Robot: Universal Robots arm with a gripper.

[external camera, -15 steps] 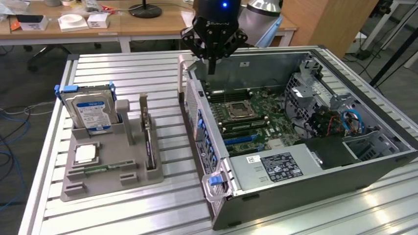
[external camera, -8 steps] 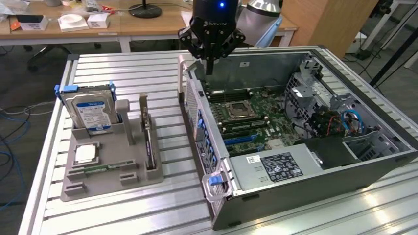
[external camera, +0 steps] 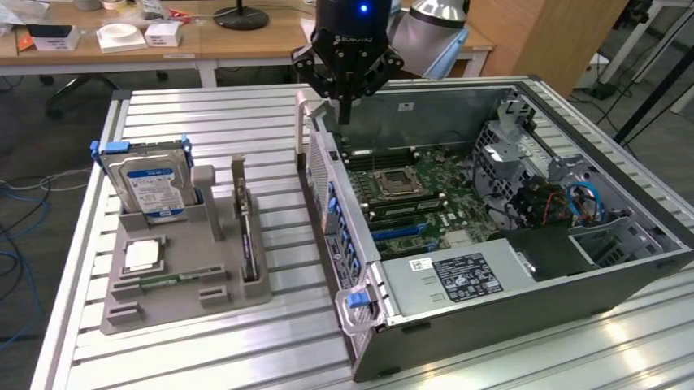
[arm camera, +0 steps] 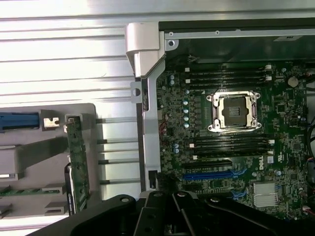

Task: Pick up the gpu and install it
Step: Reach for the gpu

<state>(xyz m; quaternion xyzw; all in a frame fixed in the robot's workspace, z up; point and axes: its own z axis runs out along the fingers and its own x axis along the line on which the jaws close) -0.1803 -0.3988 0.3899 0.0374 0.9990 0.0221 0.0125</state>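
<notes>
gripper [external camera: 344,104] hovers above case [external camera: 444,110], gpu [external camera: 249,236] well apart in holder [external camera: 184,286].

Bright, even light from overhead fills the exterior view; the ribbed metal table [external camera: 607,341] glares white along its slats at the exterior view's right; the inside of the computer case [external camera: 456,106] is dimmer, its walls casting soft shade over the motherboard [external camera: 423,187]; a small blue lamp [external camera: 363,8] glows on the arm. In the wrist view the table's slats wash out nearly to white; the gripper [arm camera: 167,206] reads as a near-black mass with faint sheen on its edges.
</notes>
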